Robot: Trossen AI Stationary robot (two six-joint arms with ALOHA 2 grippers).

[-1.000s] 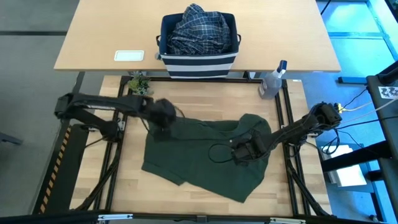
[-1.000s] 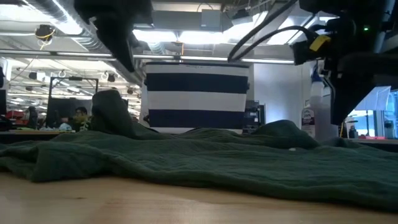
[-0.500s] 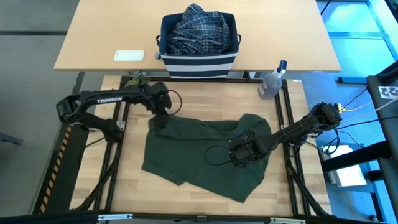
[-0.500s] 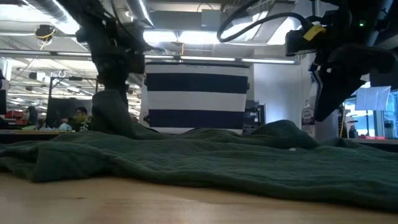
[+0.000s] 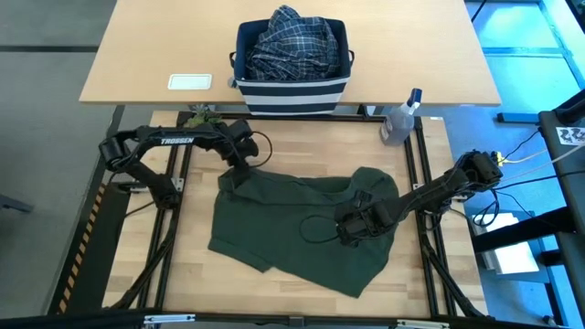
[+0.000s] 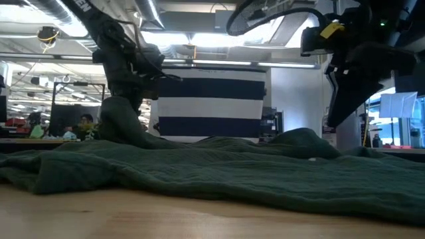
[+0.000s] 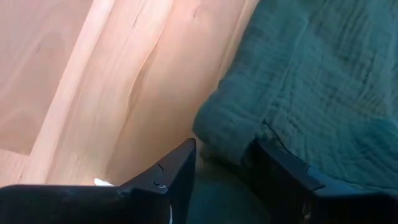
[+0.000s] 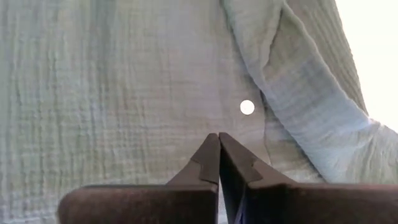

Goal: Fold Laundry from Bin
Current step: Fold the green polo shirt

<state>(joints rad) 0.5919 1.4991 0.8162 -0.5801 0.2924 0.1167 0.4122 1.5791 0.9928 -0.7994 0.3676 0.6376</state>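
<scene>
From the high view I see the dark olive-green garment (image 5: 306,224) spread rumpled across the light wood surface (image 5: 183,265) between my two arms. The left claw (image 5: 239,157) sits at the garment's far left corner, and the right claw (image 5: 350,229) rests over the cloth toward its right side. The bin (image 5: 291,82) stands on the farther tabletop, well apart from the green garment, with the blue-and-white plaid shirt (image 5: 291,41) heaped inside it. A clear spray bottle (image 5: 400,119) stands near the surface's far right corner.

In the low view the green garment (image 6: 219,176) lies low across the surface, with one peak of cloth raised at the left under the left arm, and the striped bin (image 6: 211,103) rises behind it.

Through the left wrist view my left claw (image 7: 224,168) stands released, fingers parted, with the garment's bunched edge (image 7: 298,93) lying between and ahead of them on bare wood.

Through the right wrist view my right claw (image 8: 217,158) is clenched, fingertips together and grasping nothing, just above crinkled cloth (image 8: 124,93) near a small white button (image 8: 247,107).
</scene>
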